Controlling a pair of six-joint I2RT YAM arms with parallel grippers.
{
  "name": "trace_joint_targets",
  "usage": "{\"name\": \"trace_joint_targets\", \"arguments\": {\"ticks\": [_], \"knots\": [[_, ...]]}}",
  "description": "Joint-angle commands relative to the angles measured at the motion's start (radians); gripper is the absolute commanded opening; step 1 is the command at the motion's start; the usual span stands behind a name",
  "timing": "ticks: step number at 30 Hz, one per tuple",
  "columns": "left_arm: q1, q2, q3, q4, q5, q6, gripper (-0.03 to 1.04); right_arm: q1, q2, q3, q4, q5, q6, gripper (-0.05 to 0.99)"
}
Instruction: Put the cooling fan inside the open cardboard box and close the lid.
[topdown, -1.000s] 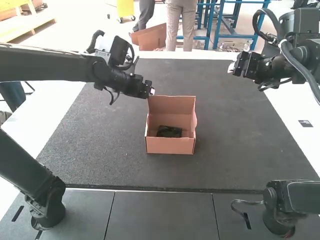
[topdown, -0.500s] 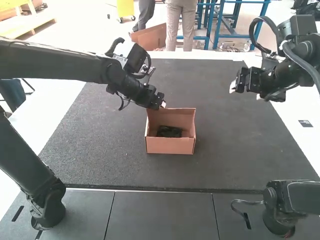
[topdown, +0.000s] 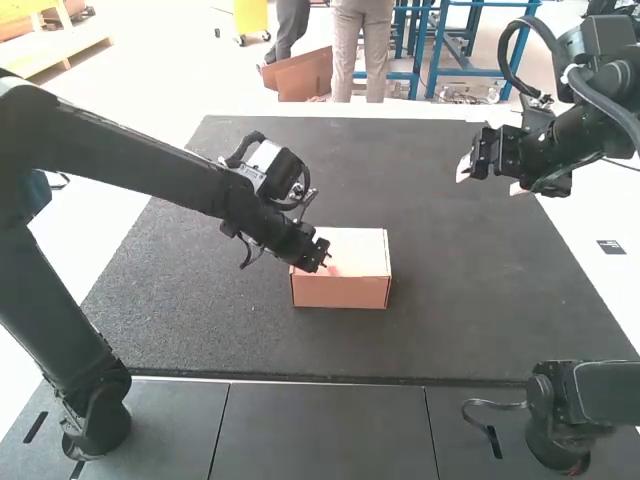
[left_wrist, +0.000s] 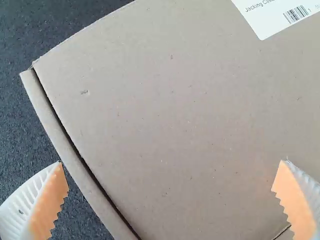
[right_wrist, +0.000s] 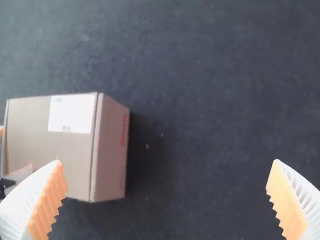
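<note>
Cardboard box (topdown: 350, 268), one only, is sitting with its lid (topdown: 357, 240) down, mid black mat (topdown: 480, 280), which is stretching wide on every side. Of two grippers, the left gripper (topdown: 317, 256) is hanging spread-fingered at the lid's left edge. The right gripper (topdown: 468, 166) is hovering agape, well apart.

This looks like a robotics lab workbench: a white table (topdown: 590, 210) covered by a black rubber mat (topdown: 480, 290). The left arm's base (topdown: 95, 405) is mounted at 7 o'clock and the right arm's base (topdown: 575, 415) at 5 o'clock.
</note>
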Motion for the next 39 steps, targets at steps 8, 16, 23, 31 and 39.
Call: {"name": "trace_joint_targets", "arguments": {"ticks": [8,16,23,31,39], "knots": [[0.013,-0.011,0.086,-0.098,-0.019,0.038,0.97,-0.012,0.006,0.012,0.003,-0.02,-0.006,0.91],[0.093,-0.199,0.346,-0.238,-0.014,0.038,0.97,-0.006,-0.003,-0.03,0.05,-0.02,-0.009,0.91],[0.151,-0.327,0.259,-0.203,0.009,0.029,0.97,-0.012,-0.102,-0.149,0.35,-0.022,-0.03,0.91],[0.174,-0.607,-0.099,0.35,0.032,0.072,0.97,-0.012,-0.25,-0.336,0.764,0.049,-0.076,0.91],[0.199,-0.859,-0.352,0.468,-0.104,0.096,0.97,-0.014,-0.359,-0.528,0.972,0.089,-0.175,0.91]]}}
